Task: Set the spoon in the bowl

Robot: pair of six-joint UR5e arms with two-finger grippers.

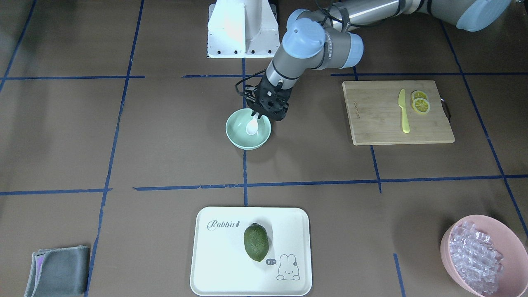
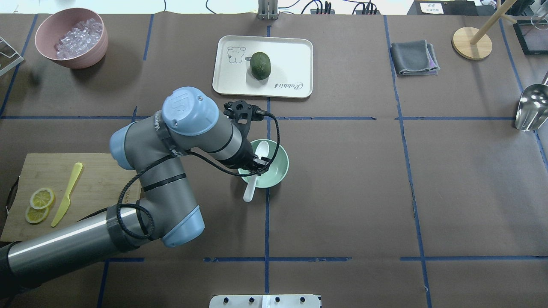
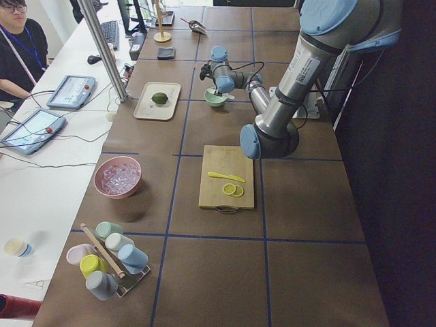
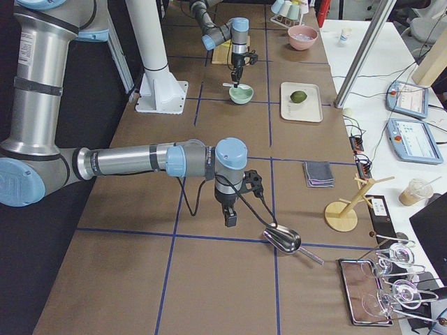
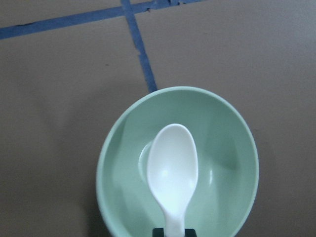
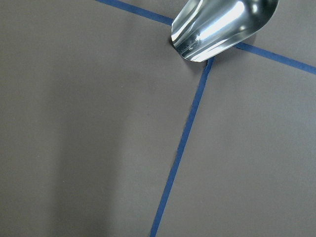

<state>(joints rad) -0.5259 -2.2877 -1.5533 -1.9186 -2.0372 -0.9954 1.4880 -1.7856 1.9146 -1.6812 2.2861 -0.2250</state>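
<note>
The pale mint-green bowl (image 2: 279,170) stands near the table's middle; it also shows in the front view (image 1: 239,138) and the left wrist view (image 5: 224,148). My left gripper (image 2: 258,165) is shut on the handle of the white spoon (image 2: 261,149). The spoon's scoop (image 5: 173,165) is held high over the bowl, and its handle end sticks out over the near rim. The scoop does not touch the bottom. My right gripper (image 4: 229,218) shows only in the exterior right view, above the table next to a metal scoop (image 4: 283,239); it is open.
A white tray (image 1: 222,264) holds a green fruit (image 1: 255,241). A wooden cutting board (image 1: 379,123) carries a yellow knife (image 1: 403,112) and lemon slices (image 1: 420,103). A pink bowl (image 1: 447,247) of clear pieces and a grey cloth (image 1: 57,272) sit at the corners.
</note>
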